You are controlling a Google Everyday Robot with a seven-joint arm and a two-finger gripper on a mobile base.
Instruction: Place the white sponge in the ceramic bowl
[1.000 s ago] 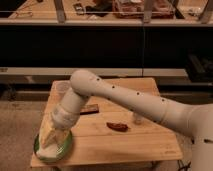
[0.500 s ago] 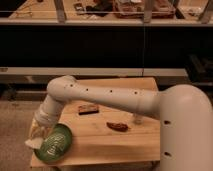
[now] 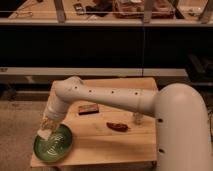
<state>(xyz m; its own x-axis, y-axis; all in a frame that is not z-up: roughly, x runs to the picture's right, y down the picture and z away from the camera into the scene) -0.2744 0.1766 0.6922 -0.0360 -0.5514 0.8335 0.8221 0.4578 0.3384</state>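
On a pale wooden table (image 3: 100, 142), the gripper (image 3: 48, 127) hangs over the far-left rim of the wide green glazed ceramic bowl (image 3: 54, 144), pinching the small off-white sponge (image 3: 44, 133). The white arm (image 3: 110, 97) leaves the brown block (image 3: 87, 109) in full view.

Dim warm light falls on the hand (image 3: 46, 128) over the ceramic bowl (image 3: 59, 150).

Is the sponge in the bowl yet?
Not yet. The sponge is at the claw, over the bowl's left rim, not lying inside.
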